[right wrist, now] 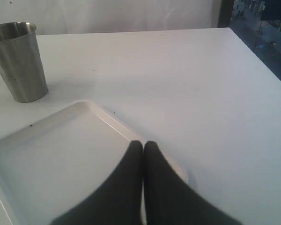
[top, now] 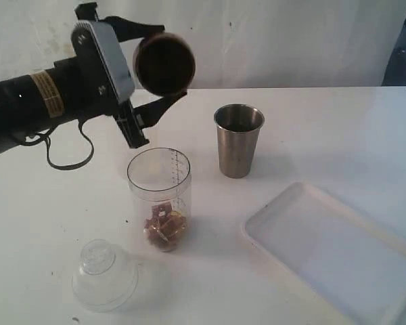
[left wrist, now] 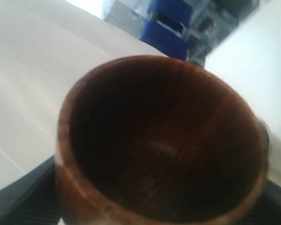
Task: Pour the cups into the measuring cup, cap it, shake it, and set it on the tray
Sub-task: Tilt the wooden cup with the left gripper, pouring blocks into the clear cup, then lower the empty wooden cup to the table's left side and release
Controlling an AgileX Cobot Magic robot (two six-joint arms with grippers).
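My left gripper (top: 161, 65) is shut on the brown wooden cup (top: 164, 63), holding it on its side in the air above and behind the measuring cup (top: 159, 196). Its mouth faces the wrist camera, and the dark inside of the wooden cup (left wrist: 159, 140) looks empty. The clear measuring cup stands upright and uncapped with brown pieces at its bottom. The taller cup (top: 238, 139) is a steel tumbler (right wrist: 19, 61), upright to the right of it. The white tray (top: 331, 254) lies at the front right. My right gripper (right wrist: 143, 146) hovers shut and empty over the tray's (right wrist: 61, 159) corner.
A clear domed lid (top: 105, 274) rests on the white table in front and to the left of the measuring cup. The left arm's black cable (top: 68, 159) hangs down behind it. The table's far edge meets a white wall.
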